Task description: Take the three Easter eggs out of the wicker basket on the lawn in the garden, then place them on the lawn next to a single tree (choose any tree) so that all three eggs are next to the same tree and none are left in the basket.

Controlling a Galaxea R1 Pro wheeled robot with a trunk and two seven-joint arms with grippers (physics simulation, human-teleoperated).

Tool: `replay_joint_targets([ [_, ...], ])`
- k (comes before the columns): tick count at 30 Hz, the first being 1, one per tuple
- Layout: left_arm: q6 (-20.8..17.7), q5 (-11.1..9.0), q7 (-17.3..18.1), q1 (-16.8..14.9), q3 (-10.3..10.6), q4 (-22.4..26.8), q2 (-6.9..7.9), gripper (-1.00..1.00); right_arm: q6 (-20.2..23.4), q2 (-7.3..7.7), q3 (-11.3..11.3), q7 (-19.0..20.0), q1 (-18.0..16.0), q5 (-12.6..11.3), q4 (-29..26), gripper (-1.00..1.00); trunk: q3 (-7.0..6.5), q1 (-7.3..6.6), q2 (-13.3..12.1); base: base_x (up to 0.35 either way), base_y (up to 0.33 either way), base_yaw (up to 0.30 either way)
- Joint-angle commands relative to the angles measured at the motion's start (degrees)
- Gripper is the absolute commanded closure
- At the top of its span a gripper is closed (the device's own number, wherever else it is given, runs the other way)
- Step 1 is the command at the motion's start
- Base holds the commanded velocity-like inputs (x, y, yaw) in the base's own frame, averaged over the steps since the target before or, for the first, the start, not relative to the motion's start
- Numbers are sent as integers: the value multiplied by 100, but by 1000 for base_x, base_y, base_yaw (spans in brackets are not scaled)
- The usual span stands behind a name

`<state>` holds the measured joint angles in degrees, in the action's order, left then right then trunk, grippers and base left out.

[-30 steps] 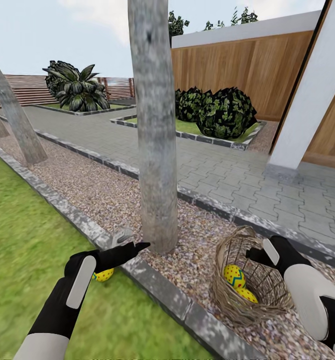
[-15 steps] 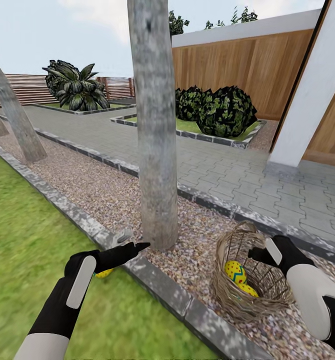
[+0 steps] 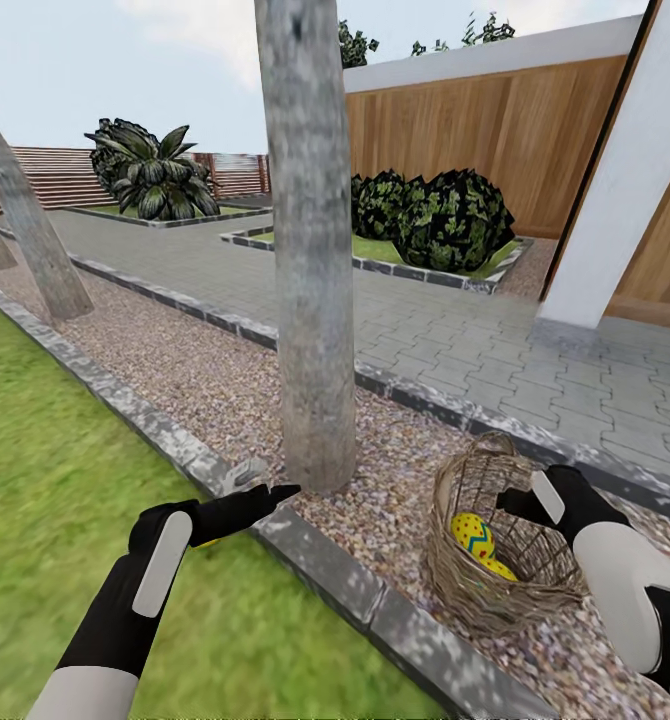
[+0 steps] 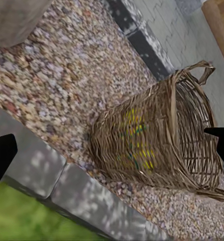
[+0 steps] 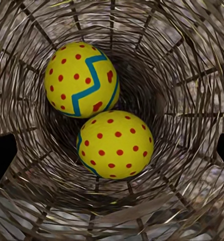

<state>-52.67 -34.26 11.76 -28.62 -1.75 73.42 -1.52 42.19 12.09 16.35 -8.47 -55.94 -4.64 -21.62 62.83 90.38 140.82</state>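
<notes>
our right gripper (image 3: 535, 503) spread open, empty, at wicker basket (image 3: 475, 590) mouth on gravel; two eggs (image 5: 82, 80) straight ahead between its fingers; left gripper (image 3: 260, 493) farther, its opening unclear.

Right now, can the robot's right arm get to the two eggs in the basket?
Probably yes. The right tool is open at the wicker basket's mouth, which is tipped toward it. Both Easter eggs lie uncovered inside, with nothing between them and the tool.
</notes>
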Motion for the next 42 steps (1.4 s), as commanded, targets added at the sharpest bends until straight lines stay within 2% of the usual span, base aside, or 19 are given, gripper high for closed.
replay_joint_targets([
  [1, -33, 33, 46, -4, -18, 0, -6, -100, 17, -2, 17, -40, -12, -48, 0, -100, 23, 21, 44, 0, 0, 0],
  [6, -33, 33, 46, -4, -19, -2, -6, -100, 18, 3, 17, -41, -101, -46, 42, -100, 114, 130, 242, 0, 0, 0],
  [12, -33, 33, 46, -4, -12, -3, -6, -100, 21, 12, 17, -35, -230, 74, 108, -100, 246, 145, 250, 0, 0, 0],
  [15, -33, 33, 46, -4, -10, -3, -6, -100, 18, 118, 17, -29, -262, 95, 208, -100, 313, 153, 254, 0, 0, 0],
  [18, -33, 33, 46, -4, -10, -5, -6, -100, 18, 150, 17, -25, -273, 100, 236, -100, 379, 161, 258, 0, 0, 0],
  [42, -25, 33, 46, -4, -10, -12, -6, -100, 18, 153, 17, -6, -279, 105, 189, -100, 911, 223, 290, 0, 0, 0],
])
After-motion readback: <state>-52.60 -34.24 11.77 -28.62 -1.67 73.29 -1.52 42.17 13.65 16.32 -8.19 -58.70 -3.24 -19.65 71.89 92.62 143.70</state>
